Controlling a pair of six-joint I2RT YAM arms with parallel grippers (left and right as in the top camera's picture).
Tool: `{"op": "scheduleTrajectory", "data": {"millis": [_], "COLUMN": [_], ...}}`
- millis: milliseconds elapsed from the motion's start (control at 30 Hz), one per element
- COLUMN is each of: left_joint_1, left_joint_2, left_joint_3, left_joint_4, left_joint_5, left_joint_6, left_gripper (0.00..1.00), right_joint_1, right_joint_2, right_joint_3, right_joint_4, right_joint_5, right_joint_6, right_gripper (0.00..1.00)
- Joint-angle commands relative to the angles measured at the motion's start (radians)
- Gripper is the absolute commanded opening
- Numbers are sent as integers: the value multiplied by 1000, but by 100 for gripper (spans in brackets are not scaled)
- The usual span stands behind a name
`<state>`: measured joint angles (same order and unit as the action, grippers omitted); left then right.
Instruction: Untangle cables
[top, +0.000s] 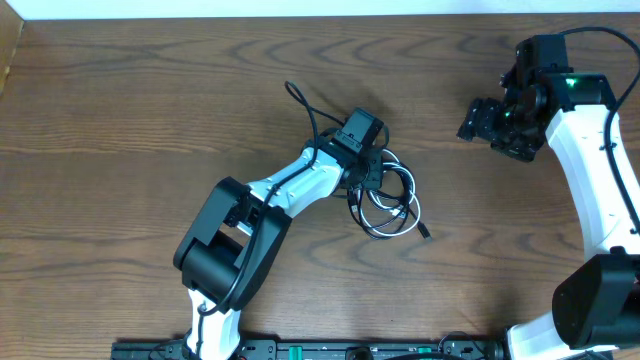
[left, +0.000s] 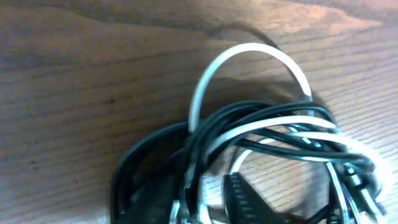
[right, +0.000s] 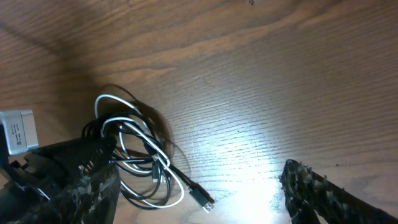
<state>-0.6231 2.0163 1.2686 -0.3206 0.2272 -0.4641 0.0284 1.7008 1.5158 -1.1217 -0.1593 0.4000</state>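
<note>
Wooden counter (top: 120, 120), two arms. The tangle is lying just right of frame centre in the overhead view: the white cord (left: 249, 53) and the black cord (left: 261, 112) are looping through each other in one loose coil. One white loop is arching up and out of the bundle, toward the top of the left wrist frame, and is throwing a shadow on the wood. A small plug end (right: 200, 198) is sticking out at the coil's lower right and resting on the counter.

The left arm is reaching in from the lower left, and the left fingers (left: 143, 180) are sitting at the upper left edge of the coil. Strands of both cords are running between them. I cannot tell whether they are pinching those strands or only straddling them.

The right fingers (right: 323, 196) are hovering at the upper right of the overhead frame, well apart from the cords. They are spread wide, with nothing between them but bare wood.
</note>
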Motion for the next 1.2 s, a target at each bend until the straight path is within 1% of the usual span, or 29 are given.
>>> {"op": "scheduleTrajectory", "data": {"millis": [0,33,200,300,367,433,633,667,800,1033,1167], "left_joint_1": [-5,-5,-3,3,10,19,63,73,96,111,127], "left_joint_2": [32,32,24,2,-21,-44,-88,-89,-89,-93,-119], "left_joint_3": [13,13,15,19,19,19,19,19,19,19,19], "left_joint_4": [-10,-8,3,0,-12,-19,-42,-42,-50,-64,-72], "left_joint_5": [-14,-14,4,84,130,212,536,613,779,908,919], "left_joint_6": [21,21,33,113,124,155,235,256,300,382,382], "left_gripper": [10,8,7,7,7,7,7,7,8,7,8], "right_joint_1": [-2,-2,-2,-2,-1,0,-1,-1,-1,-1,-3], "right_joint_2": [-1,-1,-1,-1,-1,-1,-1,-1,-1,-1,-1], "right_joint_3": [6,6,6,6,6,6,6,6,6,6,6], "right_joint_4": [-1,-2,-16,-19,-20,-21,-23,-23,-31,-39,-35], "right_joint_5": [11,11,11,11,10,-7,-82,-101,-171,-274,-309], "right_joint_6": [-20,-20,-24,-35,-35,-56,-132,-152,-211,-263,-263], "right_gripper": [79,79,79,79,79,79,79,79,79,79,79]}}
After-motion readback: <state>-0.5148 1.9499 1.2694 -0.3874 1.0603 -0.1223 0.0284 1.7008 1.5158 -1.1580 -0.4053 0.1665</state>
